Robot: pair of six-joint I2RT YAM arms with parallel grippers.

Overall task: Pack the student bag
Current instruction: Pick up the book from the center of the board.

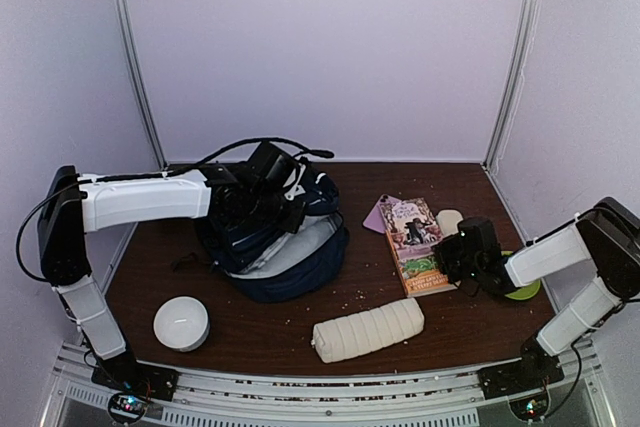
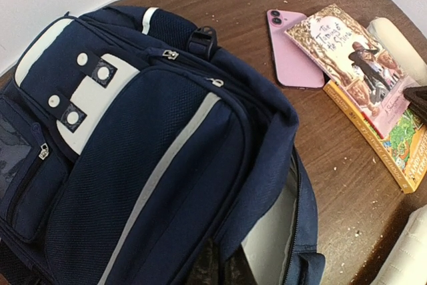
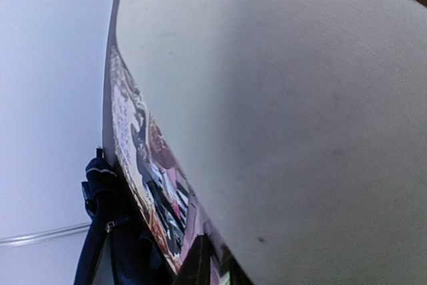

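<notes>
- navy fabric student bag (image 1: 300, 282) on bench (image 1: 250, 332), left of illustrated paperback book (image 1: 412, 227): soft, floppy; I'd hold its mouth rim
- left claw (image 1: 288, 202) closed at bag top; right claw (image 1: 447, 252) at book's right edge, gap: can't tell

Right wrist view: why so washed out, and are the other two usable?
Right wrist: a pale surface close to the lens fills it, blurred; only a sliver of book cover reads. Left wrist: sharp, bag clear, edges bowed. Top: even, soft light.
</notes>
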